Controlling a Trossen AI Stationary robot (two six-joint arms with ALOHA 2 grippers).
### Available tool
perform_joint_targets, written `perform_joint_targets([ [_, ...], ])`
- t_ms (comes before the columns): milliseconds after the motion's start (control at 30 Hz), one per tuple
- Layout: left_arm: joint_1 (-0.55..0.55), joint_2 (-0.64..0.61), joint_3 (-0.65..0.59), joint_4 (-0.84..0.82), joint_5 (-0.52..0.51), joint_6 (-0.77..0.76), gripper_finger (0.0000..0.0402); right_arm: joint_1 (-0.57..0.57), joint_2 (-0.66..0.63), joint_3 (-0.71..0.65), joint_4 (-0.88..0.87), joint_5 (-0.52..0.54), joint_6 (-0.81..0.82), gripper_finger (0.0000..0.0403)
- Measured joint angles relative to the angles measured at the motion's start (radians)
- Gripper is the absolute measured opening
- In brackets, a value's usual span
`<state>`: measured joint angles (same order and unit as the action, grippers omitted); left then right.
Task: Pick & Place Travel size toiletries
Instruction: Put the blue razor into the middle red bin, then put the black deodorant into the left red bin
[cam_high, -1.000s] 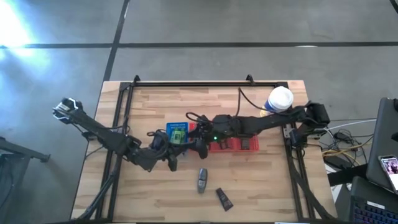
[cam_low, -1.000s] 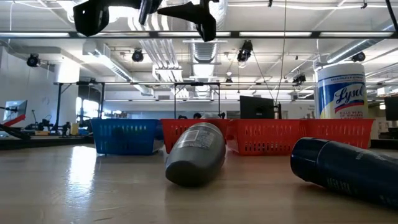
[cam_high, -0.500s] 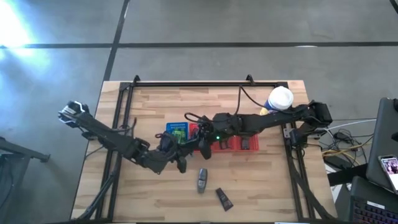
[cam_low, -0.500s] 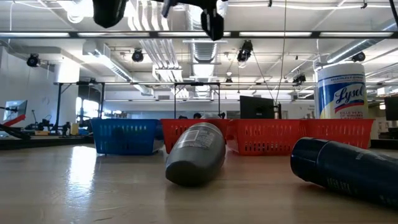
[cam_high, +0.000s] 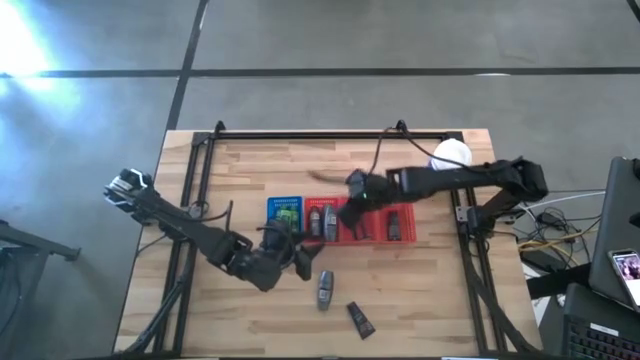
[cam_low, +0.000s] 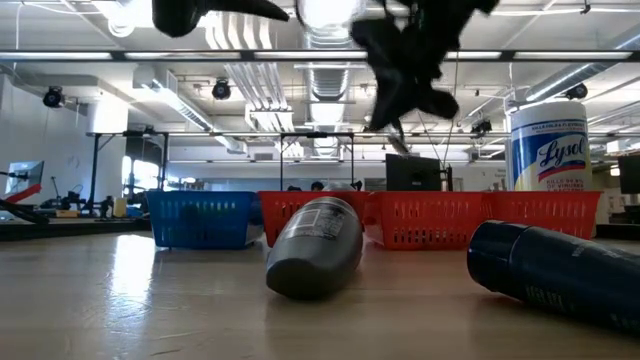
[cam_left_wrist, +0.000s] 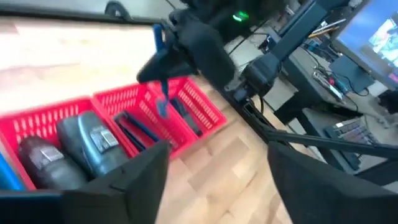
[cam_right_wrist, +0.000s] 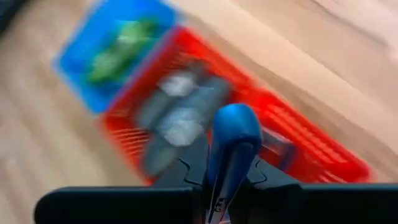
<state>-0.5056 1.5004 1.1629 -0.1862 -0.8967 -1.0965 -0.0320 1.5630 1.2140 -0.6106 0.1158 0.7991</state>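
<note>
My right gripper (cam_high: 355, 193) hangs above the red baskets (cam_high: 372, 236), shut on a thin blue razor (cam_right_wrist: 233, 140). The razor also shows in the left wrist view (cam_left_wrist: 163, 99). My left gripper (cam_high: 303, 260) is open and empty above the bare table, near the baskets' front and just left of a grey oval stick (cam_high: 325, 290). The stick lies on its side on the table. A dark tube (cam_high: 361, 319) lies nearer the front edge. The blue basket (cam_high: 272, 205) holds green bottles (cam_high: 287, 215). The leftmost red basket holds grey sticks (cam_left_wrist: 81, 140). My right gripper pinches the blue razor between its two fingers, by the handle's upper part (cam_left_wrist: 160, 59). The fingers come from above, pointing down. The razor hangs below them (cam_left_wrist: 163, 109), lifted clear above the red baskets.
A white-and-yellow canister (cam_high: 450, 155) stands at the table's far right, beside the right arm. A black frame rail (cam_high: 310, 134) runs along the far edge. The wooden table (cam_high: 430, 300) lies bare at the front right and at the far side.
My right gripper has swung quickly from the near side of the red baskets toward the table's far right. My left gripper has gone toward the table's right, closer to the grey stick. The stick and the tube on the table have kept still.
</note>
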Motion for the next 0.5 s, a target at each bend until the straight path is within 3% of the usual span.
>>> perform_joint_targets([
  [233, -0.013, 0.077, -0.003, -0.044, 0.095, -0.178, 0.0319, -0.079, 0.019, -0.174, 0.089, -0.15, 0.157, 0.0048],
  [500, -0.045, 0.207, 0.022, -0.051, 0.13, -0.311, 0.0332, -0.074, 0.013, -0.252, 0.122, -0.163, 0.215, 0.0134],
])
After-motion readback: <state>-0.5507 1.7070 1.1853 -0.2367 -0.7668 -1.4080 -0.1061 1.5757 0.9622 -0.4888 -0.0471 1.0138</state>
